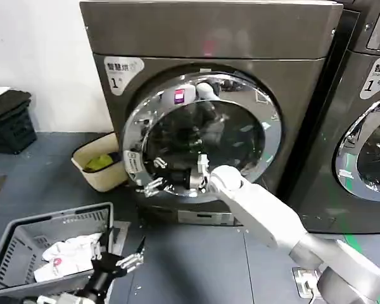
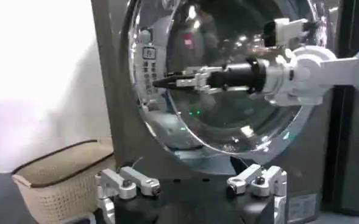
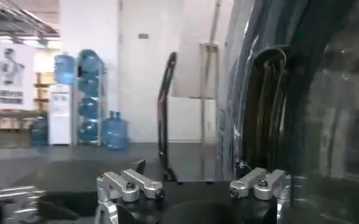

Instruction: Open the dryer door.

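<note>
- Head view shows the dryer (image 1: 114, 38) as the biggest thing, its top edge cut off by the frame; a neighbouring machine (image 1: 367, 126) at 3 o'clock is only partly seen.
- The dryer door (image 1: 240, 166) sits at the centre of the dryer's front, a chrome ring round dark glass with a pink reflection (image 1: 179, 95) on the rim at 11 o'clock; whether it is latched or ajar is hard to make out.
- The right arm (image 1: 272, 221) reaches in from 5 o'clock and hides part of the door's lower rim.
- The right gripper (image 1: 153, 186) is at the door's 8 o'clock rim, fingers spread wide with nothing clearly clamped; contact with the rim is unclear.
- The laundry basket (image 1: 12, 237) at 8 o'clock is cut off by the frame.
- The left gripper (image 1: 132, 258) hangs low at 7 o'clock, well apart from the door, fingers spread and empty.
</note>
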{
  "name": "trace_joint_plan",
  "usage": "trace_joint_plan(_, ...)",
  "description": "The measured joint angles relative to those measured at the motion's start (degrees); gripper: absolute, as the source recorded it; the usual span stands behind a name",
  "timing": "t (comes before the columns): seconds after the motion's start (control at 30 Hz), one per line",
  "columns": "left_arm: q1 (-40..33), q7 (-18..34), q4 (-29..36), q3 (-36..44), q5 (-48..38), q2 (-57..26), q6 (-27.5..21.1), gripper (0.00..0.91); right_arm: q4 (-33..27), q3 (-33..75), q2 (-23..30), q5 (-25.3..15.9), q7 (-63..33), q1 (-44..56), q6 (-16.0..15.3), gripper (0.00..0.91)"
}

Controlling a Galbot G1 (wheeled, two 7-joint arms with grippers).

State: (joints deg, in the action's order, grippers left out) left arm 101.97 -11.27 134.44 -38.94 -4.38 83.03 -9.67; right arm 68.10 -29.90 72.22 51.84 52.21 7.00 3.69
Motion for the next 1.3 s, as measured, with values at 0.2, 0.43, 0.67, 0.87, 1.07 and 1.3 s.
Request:
trace_joint_plan(0.2, 0.14, 0.00, 0.07, -0.69, 0.66, -0.08, -0.25, 0.907, 3.36, -0.41, -3.75, 1.44, 3.19, 0.37, 0.06, 0.907)
trace_joint_plan(0.43, 0.84, 0.79, 1.12, -2.01, 2.11, -0.07, -2.84, 0.907, 6.71, -0.65, -7.42, 2.62, 6.26, 1.02, 0.05, 0.907)
trace_joint_plan(0.67, 1.08, 0.87, 1.63, -3.96, 1.35, -0.24, -3.27, 0.907, 10.93, -1.19, -10.77, 3.36, 8.09, 2.09, -0.21, 0.907)
trace_joint_plan(0.87, 0.32, 0.85, 1.55, -5.02, 0.26, -0.61, -4.04, 0.907, 15.08, -2.03, -13.63, 3.32, 9.93, 3.03, -0.41, 0.907)
trace_joint_plan(1.07, -1.69, 0.88, 0.30, -7.36, -4.04, -1.43, -5.52, 0.907, 19.00, -1.99, -16.69, 3.90, 11.23, 4.19, -0.50, 0.907)
trace_joint_plan(1.3, -5.73, 0.78, -2.21, -10.54, -8.19, -3.95, -7.31, 0.907, 23.10, -0.98, -20.51, 4.89, 12.91, 5.93, -0.54, 0.907)
